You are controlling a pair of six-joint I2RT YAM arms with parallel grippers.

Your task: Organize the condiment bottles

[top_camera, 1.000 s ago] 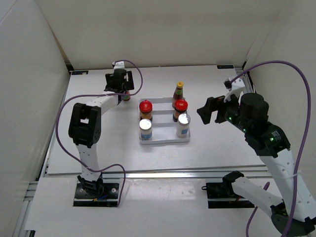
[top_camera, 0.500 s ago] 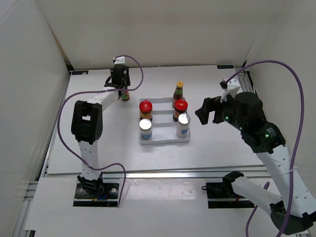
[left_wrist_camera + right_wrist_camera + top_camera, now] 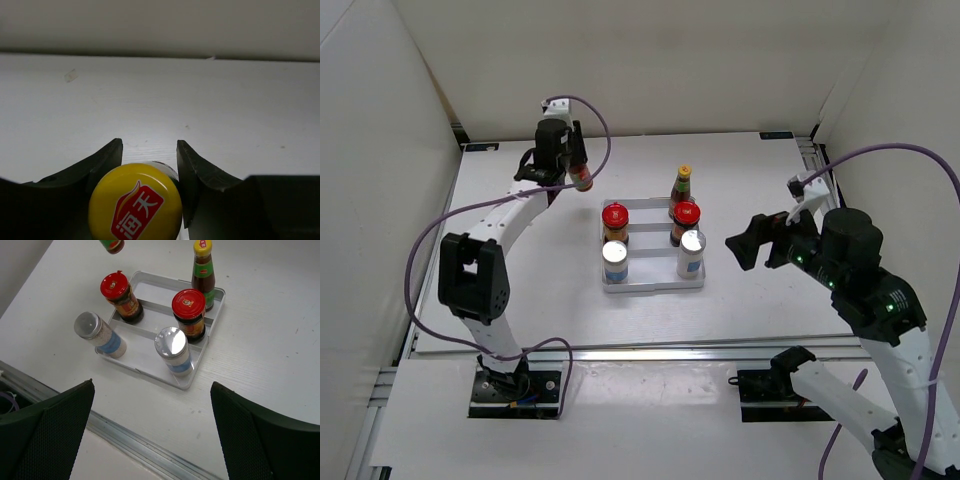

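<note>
Zero load in right end effector (image 3: 738, 243), spread wide beside flat white ridged tray (image 3: 650, 286). On tray: two white silver-topped shakers (image 3: 615, 258) (image 3: 691, 250), two squat red-lidded jars (image 3: 614, 220) (image 3: 685, 220), one slim yellow-capped sauce bottle (image 3: 682, 185). Beyond, left end effector (image 3: 570, 170) clamped on second slim bottle (image 3: 135, 202), off worktop (image 3: 520, 300).

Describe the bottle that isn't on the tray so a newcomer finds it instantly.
Start at the white ridged tray mid-table, then look beyond its far-left corner to the left tool. The slim red-sauce bottle clamped there is the only one off the tray.
</note>
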